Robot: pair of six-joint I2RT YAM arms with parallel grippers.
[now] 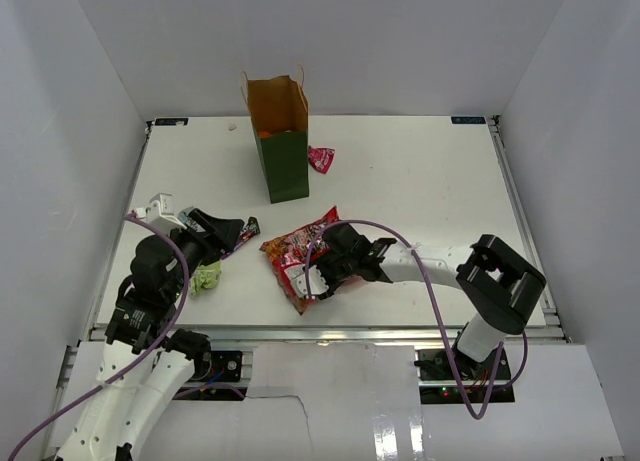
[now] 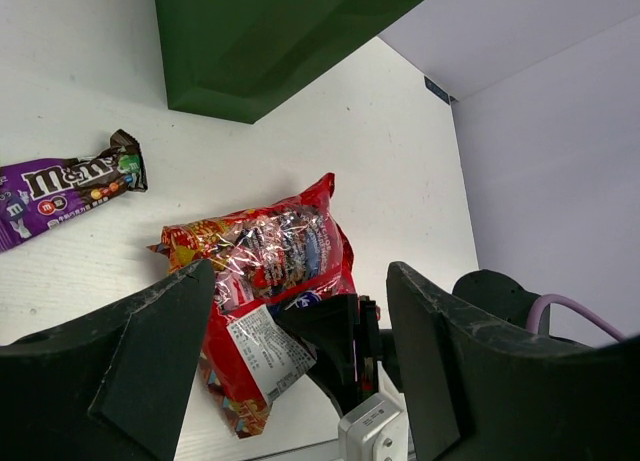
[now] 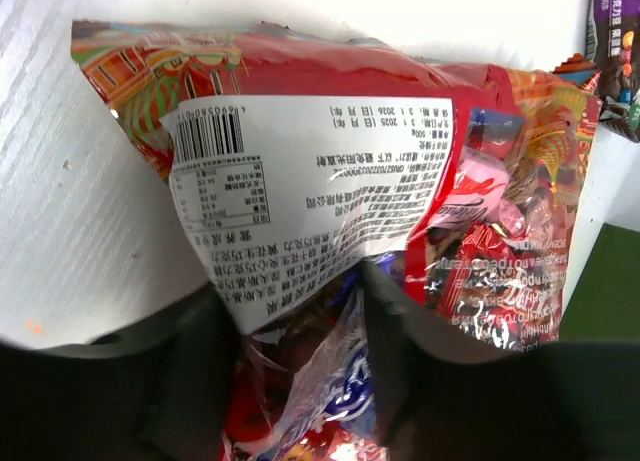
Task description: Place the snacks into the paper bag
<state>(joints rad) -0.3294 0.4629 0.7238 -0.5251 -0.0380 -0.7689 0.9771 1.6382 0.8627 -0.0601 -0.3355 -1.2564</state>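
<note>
Across the white desk, smooth and matte, the snacks are lying loose. The right arm is stretching low and leftward from its base, its wrist reaching toward the desk's middle. The left arm is folding up over the near left corner, its wrist pointing right and away.

Toward the far side the paper bag is standing upright. It is tall and flat-sided, dark green outside and brown kraft inside, with its mouth gaping open and thin loop handles sticking up.

The red bag is lying near the middle, well short of the paper bag. It is a crinkly, glossy pillow with a clear window showing wrapped sweets and a white printed label on its back. The right jaws are pinching its near end, one dark finger on each side, and the film is bunching and creasing in the narrow gap between them.

The left jaws are standing wide apart and holding nothing, their fingers framing the red bag from well apart. Just beyond them the bar is lying flat in its slim, glossy purple wrapper. A crumpled green packet is sitting beneath the left wrist. A small pink packet is resting just beside the paper bag's right wall.
</note>
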